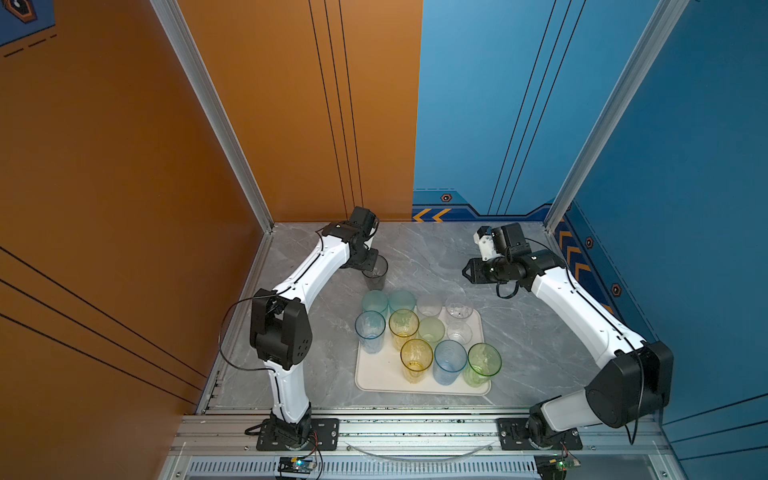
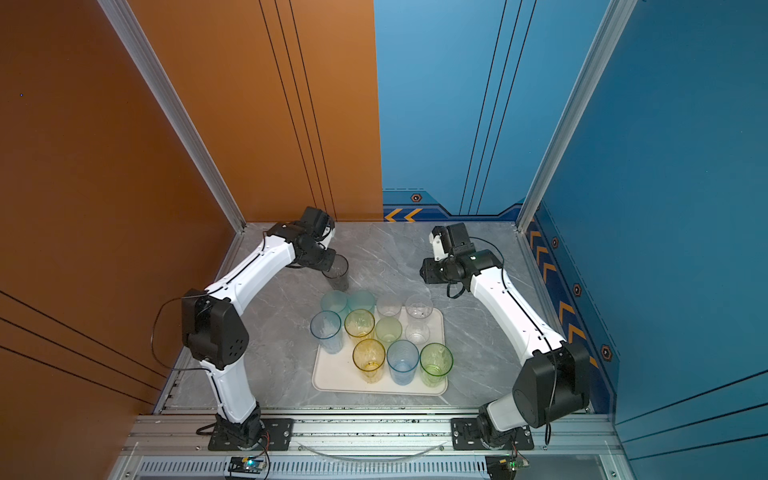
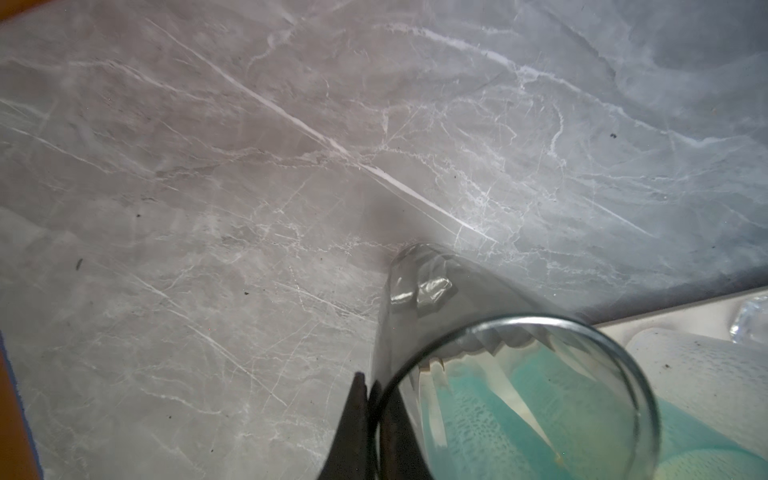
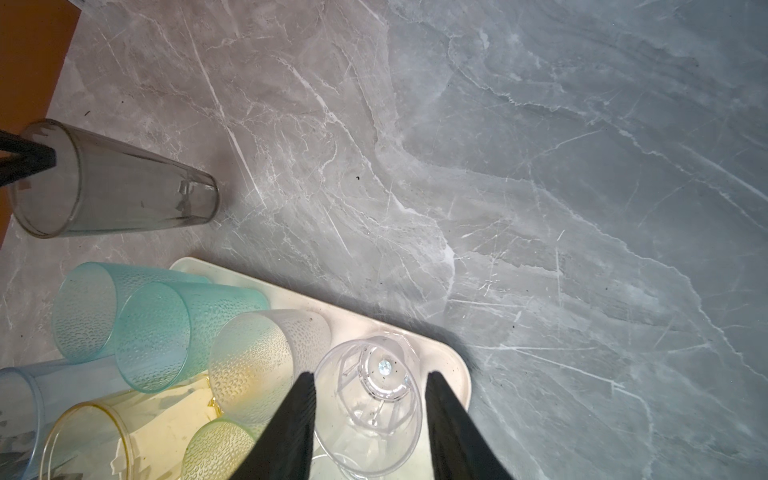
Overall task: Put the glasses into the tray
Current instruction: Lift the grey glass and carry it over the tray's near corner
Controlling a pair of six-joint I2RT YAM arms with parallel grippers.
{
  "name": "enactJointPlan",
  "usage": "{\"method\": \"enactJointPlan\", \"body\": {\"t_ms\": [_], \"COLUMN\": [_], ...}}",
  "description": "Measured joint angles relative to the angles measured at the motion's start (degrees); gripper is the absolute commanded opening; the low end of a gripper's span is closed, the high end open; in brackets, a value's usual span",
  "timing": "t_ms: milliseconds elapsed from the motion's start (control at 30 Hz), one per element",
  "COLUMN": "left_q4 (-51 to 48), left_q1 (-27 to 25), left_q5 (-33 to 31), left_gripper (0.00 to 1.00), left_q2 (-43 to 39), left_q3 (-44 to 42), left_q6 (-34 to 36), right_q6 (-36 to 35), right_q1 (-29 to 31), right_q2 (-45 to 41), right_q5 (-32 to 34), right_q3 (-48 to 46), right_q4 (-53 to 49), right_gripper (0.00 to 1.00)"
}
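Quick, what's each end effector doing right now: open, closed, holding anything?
Left end effector: closed on the rim of the smoke-grey glass.
Right end effector: open, holding nothing.

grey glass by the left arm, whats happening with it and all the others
The left gripper is shut on the rim of the smoke-grey tumbler, which is upright just past the tray's far left corner. The other tumblers crowd the tray. The right gripper hangs open and empty beyond the tray.

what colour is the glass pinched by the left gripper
Smoke grey and see-through; the glass shows best in the right wrist view.
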Motion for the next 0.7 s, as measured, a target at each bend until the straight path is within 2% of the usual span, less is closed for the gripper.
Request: {"method": "enactJointPlan", "body": {"t_ms": [433,700], "left_q4": [0.55,-6.91], "left_q1": [0.07,-0.35], "left_q5": [-3.80,-6.45], "left_gripper": [0.00,0.00], "left_q2": [-18.05,-32.65], "left_q3": [-7.10,-10.99], "left_q6": [0.66,0.61], "right_q6": [0.02,0.04], "right_q1": [0.28,2.80], "right_q2": [-1.09,-1.97], "right_q5": [-1.25,-1.33], "right_q3": [0.00,0.00], "right_q4": [0.33,0.31], "right_gripper": [0.43,0.43]}}
